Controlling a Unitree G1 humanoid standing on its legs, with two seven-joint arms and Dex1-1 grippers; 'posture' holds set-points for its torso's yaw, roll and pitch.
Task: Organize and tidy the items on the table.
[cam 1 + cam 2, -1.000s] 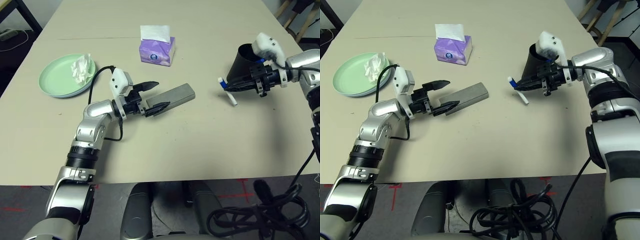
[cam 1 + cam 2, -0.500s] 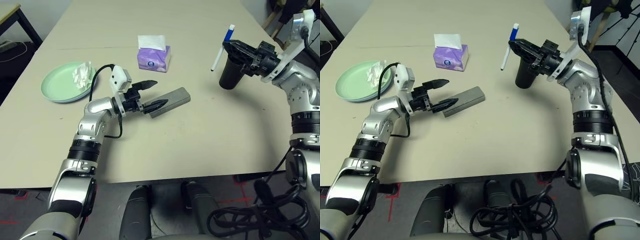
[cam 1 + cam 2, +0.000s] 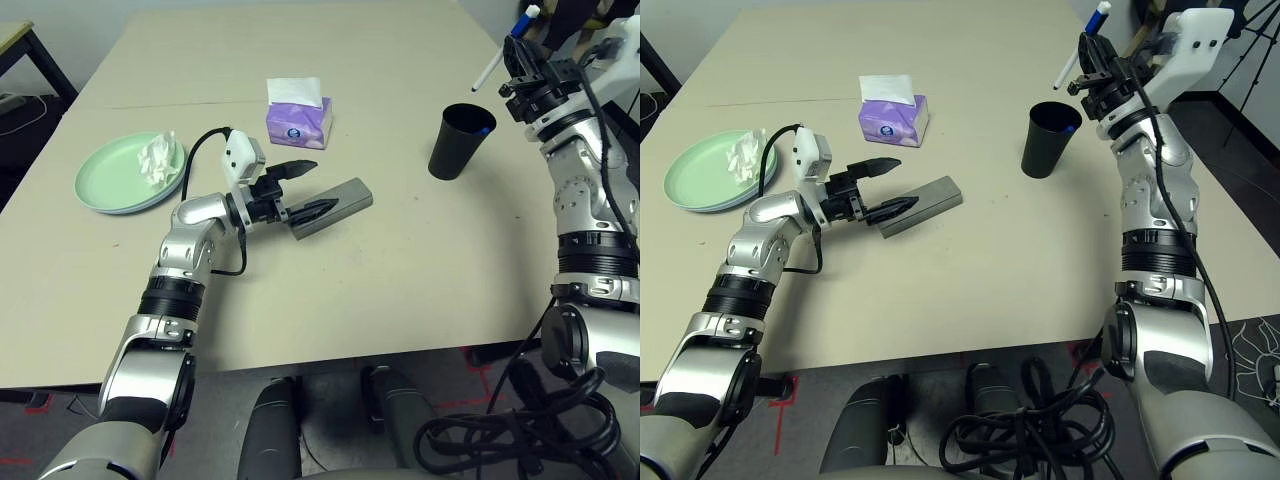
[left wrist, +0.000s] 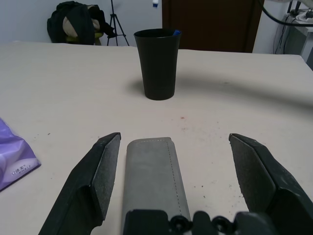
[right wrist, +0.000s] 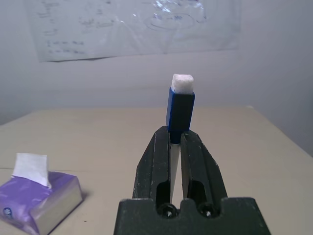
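My left gripper [image 3: 316, 187] is open and straddles the near end of the grey glasses case [image 3: 338, 198], which lies flat on the table [image 3: 400, 290]. In the left wrist view one finger [image 4: 100, 166] sits close beside the case [image 4: 154, 171] and the other stands well apart. My right gripper [image 3: 1095, 72] is raised high over the back right of the table, shut on the white-and-blue pen [image 3: 1083, 45], whose blue end pokes past the fingertips [image 5: 180, 105]. The black cup [image 3: 458, 140] stands upright below it, with something blue at its rim. Crumpled tissue [image 3: 155, 160] lies on the mint green plate [image 3: 108, 182].
A purple tissue box [image 3: 295, 115] stands behind the glasses case, between plate and cup. A black-legged side table [image 3: 25, 30] is off the back left corner. Black cables lie on the floor at the front right.
My right arm has lifted the pen off the table and carried it up and to the right, above the cup, which now stands upright. The left gripper has stayed around the case.
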